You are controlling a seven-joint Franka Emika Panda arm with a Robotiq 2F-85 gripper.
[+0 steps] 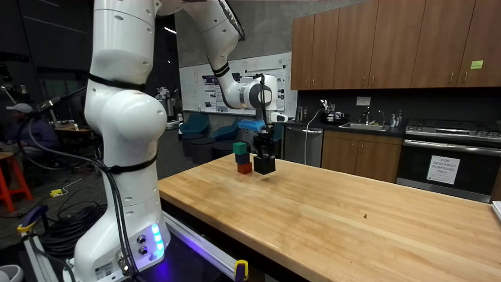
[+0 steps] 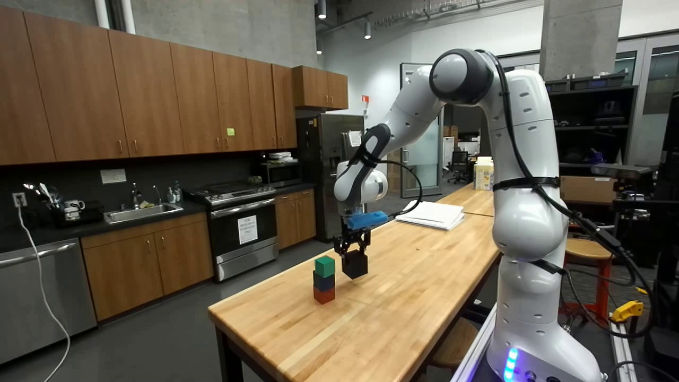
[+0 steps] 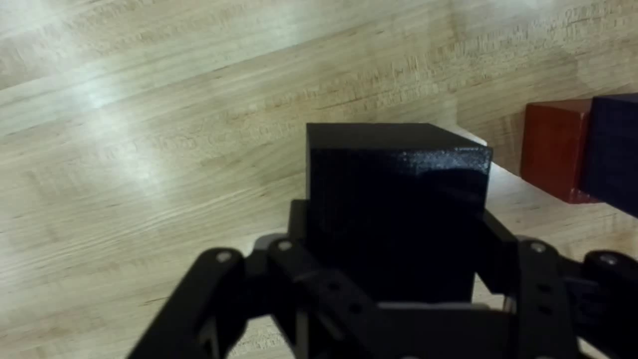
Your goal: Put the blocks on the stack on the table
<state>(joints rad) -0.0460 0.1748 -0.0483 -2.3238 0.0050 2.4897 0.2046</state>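
Observation:
The stack on the table [image 1: 313,211] has a green block [image 1: 240,148] over a dark navy block [image 1: 242,158] over a red block [image 1: 245,168]. It stands upright in both exterior views; its green top [image 2: 324,266] is clear of my gripper. My gripper [image 2: 353,245] points down and is shut on a black block [image 2: 354,265], beside the stack and seemingly just above the table. In the wrist view, the black block [image 3: 394,189] fills the jaws [image 3: 394,224]; the red block [image 3: 553,144] and navy block [image 3: 615,149] show at the right edge. The green block is out of that view.
White papers [image 2: 432,214] lie farther along the table. A small brown speck [image 1: 365,216] is on the tabletop. The table's end edge [image 2: 233,331] is near the stack. Kitchen counter and cabinets [image 2: 124,260] stand beyond the table.

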